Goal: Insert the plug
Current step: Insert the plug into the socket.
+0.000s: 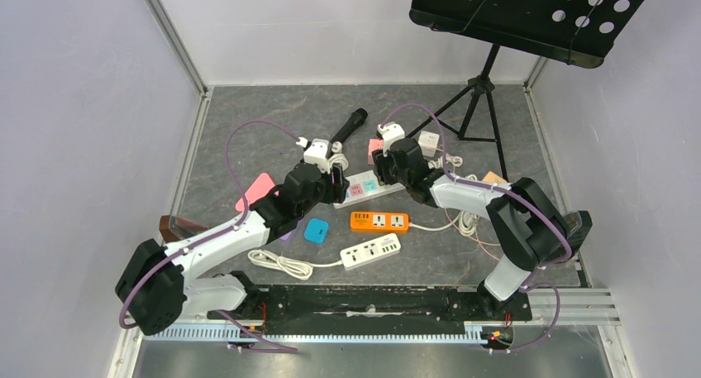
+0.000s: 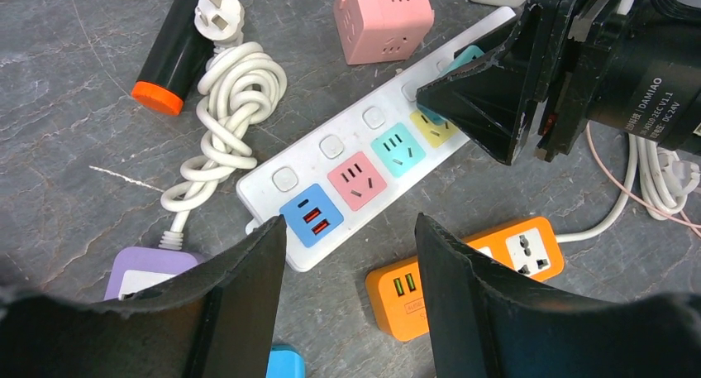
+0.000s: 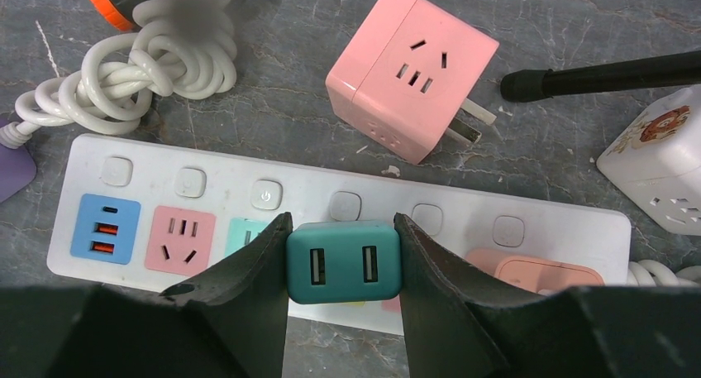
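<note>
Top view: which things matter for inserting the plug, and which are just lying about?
In the job: teal plug, right gripper holding it, long white power strip.
Lying about: pink cube adapter, orange power strip, short white power strip, blue adapter, music stand.

High rear overview; wrist close-ups over strip (image 3: 388, 188)

Plain pale grey walls (image 1: 74, 105) enclose a dark grey marbled stone-look desk (image 1: 248, 113). A black perforated metal music stand (image 1: 529, 14) on a tripod (image 1: 479, 87) stands at the back right corner.
</note>
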